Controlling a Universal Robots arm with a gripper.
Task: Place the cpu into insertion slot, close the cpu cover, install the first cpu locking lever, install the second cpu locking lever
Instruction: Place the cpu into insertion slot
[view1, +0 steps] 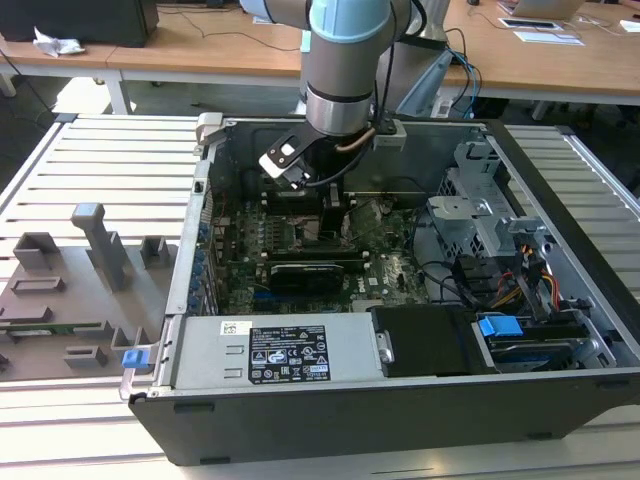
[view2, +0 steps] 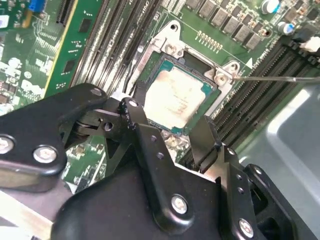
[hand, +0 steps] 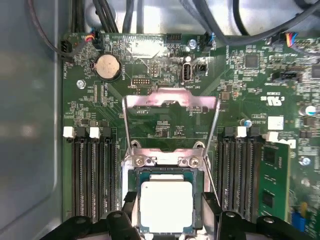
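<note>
The gripper (view1: 322, 205) reaches down into the open computer case (view1: 560, 190), above the green motherboard (view1: 390, 270); the arm's cylindrical grey wrist stands over it.

The cpu (hand: 166, 205) lies flat in its socket; its top is a pale silvery-grey square with rounded corners and a dull, lightly smudged finish, bordered by a narrow green rim. In both wrist views the gripper (hand: 169, 200) is released; its matt black fingers (view2: 132, 112) stand spread, one on either side of the cpu, and grasp nothing; whether they touch the socket frame cannot be told.

The cpu cover (hand: 170, 100) is swung open; it is a thin, bright metal frame with a large square window, and the board shows through the window; its hinge end meets a bracket with two screws just beside the cpu. A thin, straight wire locking lever (view2: 275, 78) runs out from one corner of the socket.

Long black ribbed memory slots (hand: 92, 175) with white end clips flank the socket on both sides; a round, shiny coin battery (hand: 106, 66) sits on the board beyond the cover.

In the exterior view a silvery box-shaped power supply (view1: 290, 350) with a black label fills the near side of the case; a grey fixture plate (view1: 60, 300) with blocky holders lies on the slatted table at the exterior view's left.
</note>
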